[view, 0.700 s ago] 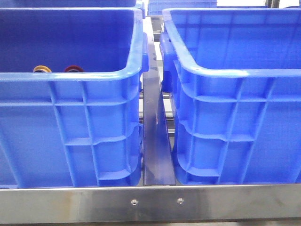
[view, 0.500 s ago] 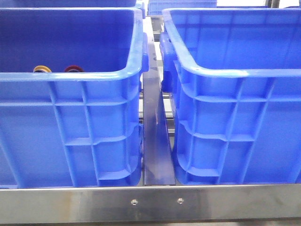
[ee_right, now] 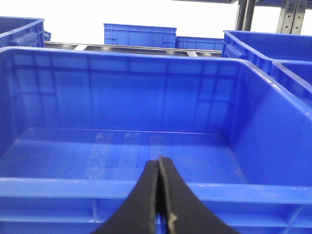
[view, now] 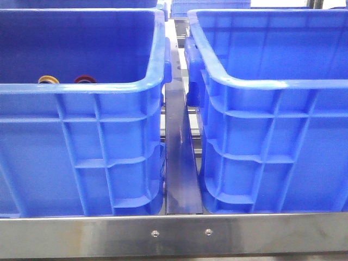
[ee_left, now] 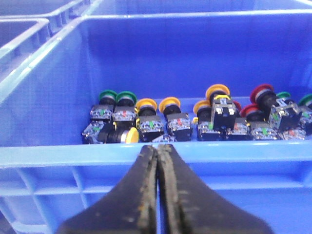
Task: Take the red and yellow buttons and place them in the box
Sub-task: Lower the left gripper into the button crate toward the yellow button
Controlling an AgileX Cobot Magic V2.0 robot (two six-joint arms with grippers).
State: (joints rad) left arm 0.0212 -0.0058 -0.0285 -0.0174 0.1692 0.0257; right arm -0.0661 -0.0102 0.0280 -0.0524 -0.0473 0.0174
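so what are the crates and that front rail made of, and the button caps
Crates: likely moulded plastic, glossy blue with ribbed walls and soft highlights. Front rail: brushed metal by its look, silvery with two screws. Button caps: seemingly coloured plastic, smooth domes in yellow, red and green.

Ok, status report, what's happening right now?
Left hand shut, empty. Right hand shut, empty. Buttons in left bin, untouched. Right bin bare.
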